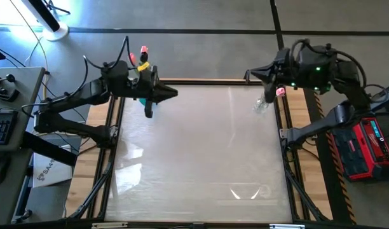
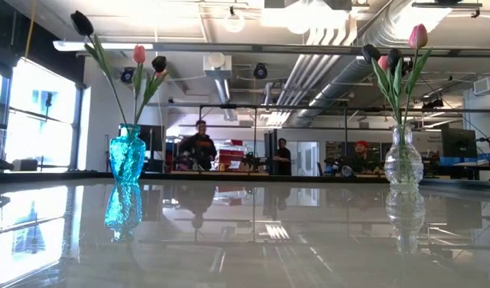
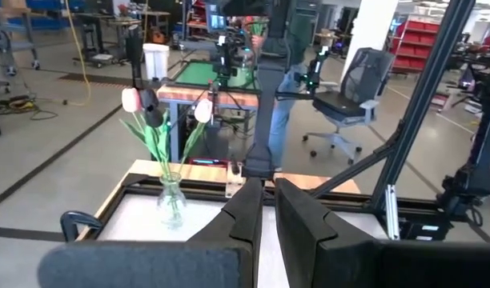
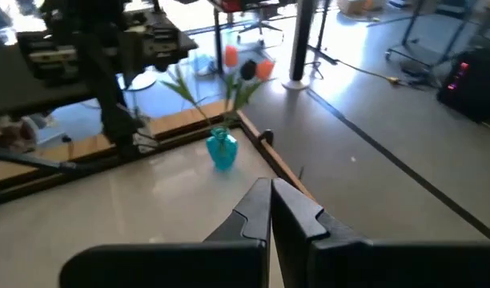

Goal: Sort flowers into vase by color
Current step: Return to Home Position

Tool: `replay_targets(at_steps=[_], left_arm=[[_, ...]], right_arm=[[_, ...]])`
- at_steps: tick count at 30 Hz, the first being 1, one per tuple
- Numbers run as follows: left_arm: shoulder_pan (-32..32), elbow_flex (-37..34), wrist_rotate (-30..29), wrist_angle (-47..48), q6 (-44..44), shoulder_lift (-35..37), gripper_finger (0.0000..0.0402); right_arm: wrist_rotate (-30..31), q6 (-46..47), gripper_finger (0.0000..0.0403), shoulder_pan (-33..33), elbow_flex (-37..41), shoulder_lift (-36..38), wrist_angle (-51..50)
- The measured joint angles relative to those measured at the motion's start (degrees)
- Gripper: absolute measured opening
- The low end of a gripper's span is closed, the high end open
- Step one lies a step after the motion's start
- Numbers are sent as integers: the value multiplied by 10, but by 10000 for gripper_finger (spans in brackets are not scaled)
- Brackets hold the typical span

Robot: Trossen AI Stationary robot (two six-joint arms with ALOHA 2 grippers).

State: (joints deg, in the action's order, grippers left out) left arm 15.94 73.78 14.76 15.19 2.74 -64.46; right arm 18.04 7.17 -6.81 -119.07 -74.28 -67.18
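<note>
**A:** How do the hands stand?

**B:** The left gripper (image 1: 174,93) hangs over the back left part of the table (image 1: 194,165). Its fingers are almost pressed together and they hold nothing. The right gripper (image 1: 248,75) is at the back right edge, with its fingers pressed together, also empty.

**A:** And the flowers (image 2: 138,54)?

**B:** None lies on the table. Four stand in the blue vase (image 2: 126,156) and four in the clear vase (image 2: 403,160). Each vase has pink and dark buds mixed.

**A:** How would they handle?

**B:** I judge them very light, with thin stems that bend. I would pinch the middle of the stem, never the bud. The vases look narrow and the flowers are tall, so a pull to the side could tip a vase.

**A:** Which view helps most?

**B:** The low view shows both vases from the side, with every bud colour, but no gripper. The high view shows both arms, yet the arms partly cover the vases. Each wrist view sees only the vase on the opposite side.
</note>
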Motion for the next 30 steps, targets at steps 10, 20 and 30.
replay_targets(at_steps=[10,20,30], left_arm=[[5,1,1,1,-18,-3,22],[4,0,44,1,-4,-46,22],[-22,0,46,-34,26,-88,22]], right_arm=[[30,48,0,1,135,92,50],[-70,80,0,1,545,282,470],[-154,121,0,1,737,328,707]])
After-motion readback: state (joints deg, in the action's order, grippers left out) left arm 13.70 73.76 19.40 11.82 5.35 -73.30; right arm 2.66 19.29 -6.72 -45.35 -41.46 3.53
